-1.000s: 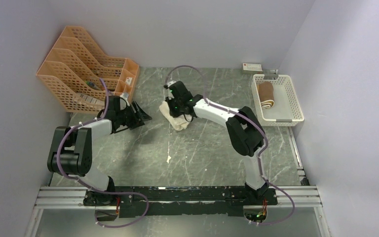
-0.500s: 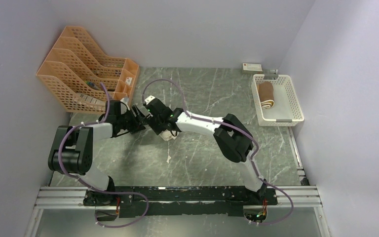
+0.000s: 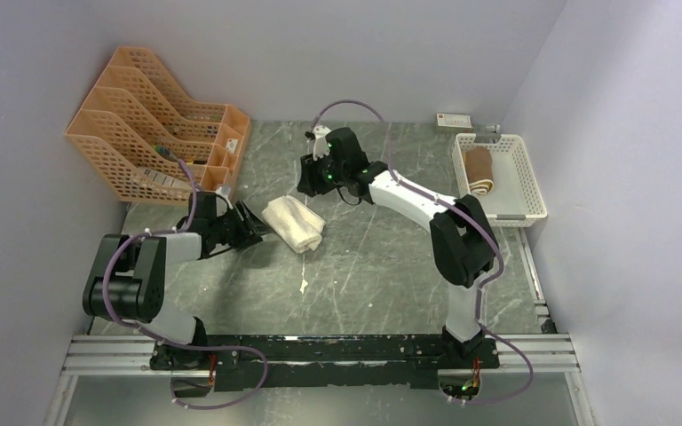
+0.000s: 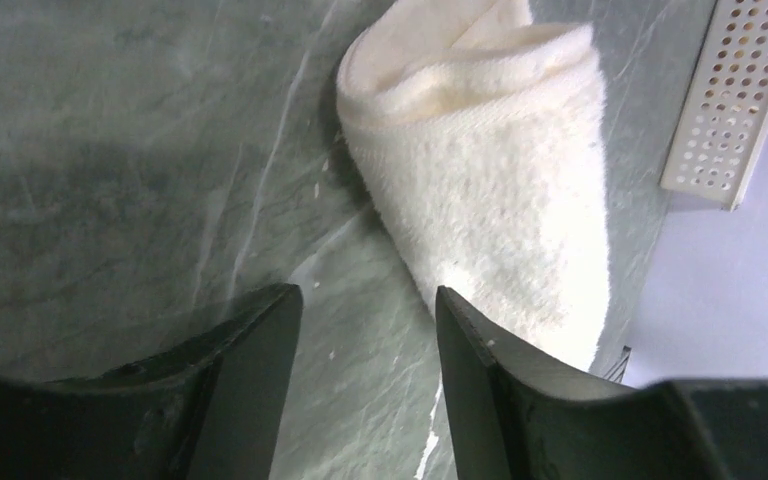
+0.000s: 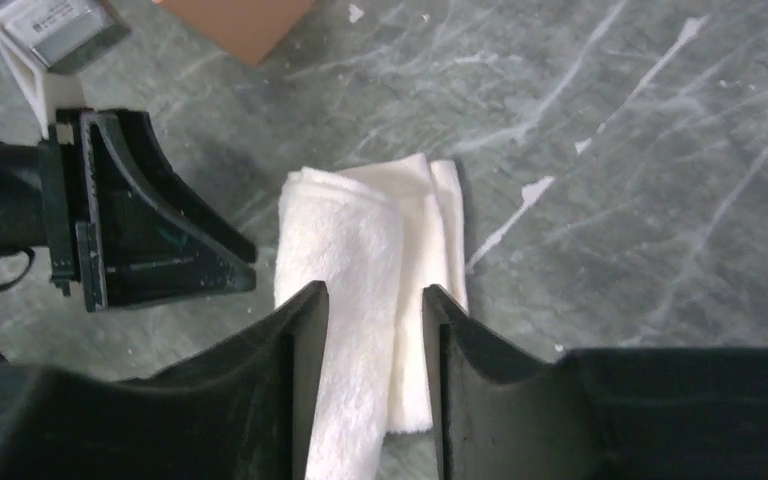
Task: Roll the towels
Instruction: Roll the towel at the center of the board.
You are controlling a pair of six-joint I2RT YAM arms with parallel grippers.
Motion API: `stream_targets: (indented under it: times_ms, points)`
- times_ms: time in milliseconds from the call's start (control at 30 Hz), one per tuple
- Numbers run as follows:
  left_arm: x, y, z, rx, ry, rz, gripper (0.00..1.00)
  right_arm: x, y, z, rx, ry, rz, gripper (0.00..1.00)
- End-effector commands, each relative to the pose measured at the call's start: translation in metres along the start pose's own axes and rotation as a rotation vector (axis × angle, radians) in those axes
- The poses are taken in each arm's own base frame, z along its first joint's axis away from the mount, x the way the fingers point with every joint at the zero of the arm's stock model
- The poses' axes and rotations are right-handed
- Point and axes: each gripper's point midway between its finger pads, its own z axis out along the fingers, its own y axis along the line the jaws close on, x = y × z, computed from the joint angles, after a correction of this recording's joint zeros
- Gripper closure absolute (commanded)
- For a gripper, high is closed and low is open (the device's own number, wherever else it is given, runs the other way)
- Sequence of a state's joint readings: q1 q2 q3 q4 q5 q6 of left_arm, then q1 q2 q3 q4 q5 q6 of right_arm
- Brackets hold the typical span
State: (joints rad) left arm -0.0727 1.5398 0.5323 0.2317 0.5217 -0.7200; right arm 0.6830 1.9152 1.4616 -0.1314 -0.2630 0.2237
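The cream-white towel (image 3: pixel 293 224) lies as a loose roll on the table left of centre; it also shows in the left wrist view (image 4: pixel 490 170) and the right wrist view (image 5: pixel 360 250). My left gripper (image 3: pixel 262 227) is low and open beside the roll's left end, holding nothing (image 4: pixel 365 292). My right gripper (image 3: pixel 309 184) hangs open above and behind the towel, apart from it (image 5: pixel 372 292). The brown towel (image 3: pixel 479 170) sits rolled in the white basket (image 3: pixel 519 177) at the right.
An orange file rack (image 3: pixel 155 120) stands at the back left, close behind my left arm. A small white box (image 3: pixel 454 120) lies at the back wall near the basket. Walls close in on the left, back and right.
My right gripper pushed the cream towel left toward my left gripper, then let go and drew back up toward the rear. The towel now lies farther left and nearer.
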Motion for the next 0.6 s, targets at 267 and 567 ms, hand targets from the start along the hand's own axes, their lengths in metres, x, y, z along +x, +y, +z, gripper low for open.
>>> stream_targets:
  times_ms: [267, 567]
  points:
    - [0.040, 0.028, -0.008, -0.038, 0.041, -0.056, 0.50, 0.054, 0.009, 0.041, -0.118, 0.203, 0.053, 1.00]
    - [0.030, 0.026, 0.018, -0.035, 0.054, -0.036, 0.59, 0.081, -0.012, 0.052, -0.039, 0.258, 0.066, 1.00]
